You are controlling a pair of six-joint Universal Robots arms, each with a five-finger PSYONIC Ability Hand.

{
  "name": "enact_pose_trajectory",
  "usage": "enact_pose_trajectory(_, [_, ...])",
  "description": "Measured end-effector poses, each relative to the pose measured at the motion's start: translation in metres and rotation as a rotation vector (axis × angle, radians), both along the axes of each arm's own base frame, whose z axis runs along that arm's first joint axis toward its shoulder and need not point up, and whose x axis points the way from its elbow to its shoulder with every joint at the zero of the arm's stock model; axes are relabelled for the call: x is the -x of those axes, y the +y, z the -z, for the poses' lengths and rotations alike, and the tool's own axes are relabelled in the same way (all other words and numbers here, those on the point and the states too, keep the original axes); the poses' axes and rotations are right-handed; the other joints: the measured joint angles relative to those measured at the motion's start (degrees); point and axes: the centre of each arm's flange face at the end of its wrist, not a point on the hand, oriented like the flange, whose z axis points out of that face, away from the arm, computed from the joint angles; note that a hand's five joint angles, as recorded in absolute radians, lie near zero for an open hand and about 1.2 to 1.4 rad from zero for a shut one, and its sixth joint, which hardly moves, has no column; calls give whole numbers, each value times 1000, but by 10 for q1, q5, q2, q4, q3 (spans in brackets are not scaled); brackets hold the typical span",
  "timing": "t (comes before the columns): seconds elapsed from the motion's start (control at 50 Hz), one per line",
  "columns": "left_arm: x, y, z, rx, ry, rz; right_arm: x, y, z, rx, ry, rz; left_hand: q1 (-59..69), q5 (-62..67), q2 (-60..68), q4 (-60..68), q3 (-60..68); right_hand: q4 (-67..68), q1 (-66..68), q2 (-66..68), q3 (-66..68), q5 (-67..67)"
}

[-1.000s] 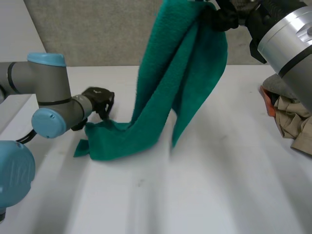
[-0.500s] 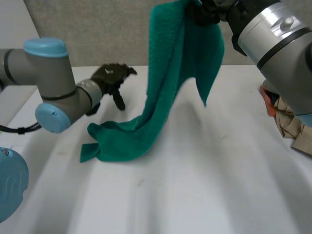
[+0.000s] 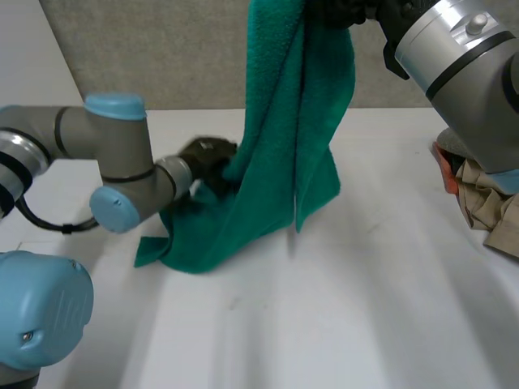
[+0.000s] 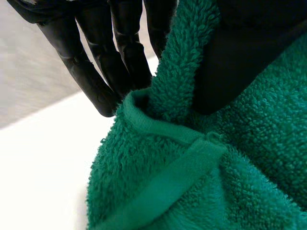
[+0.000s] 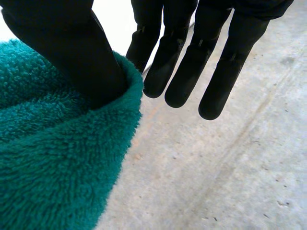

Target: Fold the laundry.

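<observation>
From head: holding towel (image 3: 284,138) high in right hand (image 3: 349,10), tail trailing on bench (image 3: 365,308), left hand (image 3: 207,156) at fold. From wrists: pinching towel between straight fingers (image 4: 120,52) and thumb, both hands.

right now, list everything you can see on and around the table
towel: one, green, hanging from the right hand, lower end bunched on the table by the left hand
laundry pile: one, beige, orange and grey, at the table's right edge
table: one, white, under the towel and the pile
wall panel: one, grey, behind the table
left arm: one, grey with light-blue caps, low over the table
right arm: one, grey, raised
left hand: one, black, pinching the towel low down
right hand: one, black, pinching the towel's top
</observation>
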Motion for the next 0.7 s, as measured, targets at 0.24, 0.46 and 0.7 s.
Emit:
enact_pose_trajectory(0.24, [-48,-59,-177,671,349,-345,22,-85,9,178,-183,315,0,0,4,2,3,1,0,0,3,0])
enact_pose_trajectory(0.46, [-59,-35,-153,605,315,-333,27,-112,104,110,-115,321,0,0,5,2,5,1,0,0,3,0])
enact_pose_trajectory(0.7, [-79,-3,4,183,-16,-304,55,-102,250,-232,229,375,-3,-1,-15,-18,-7,1,0,0,3,0])
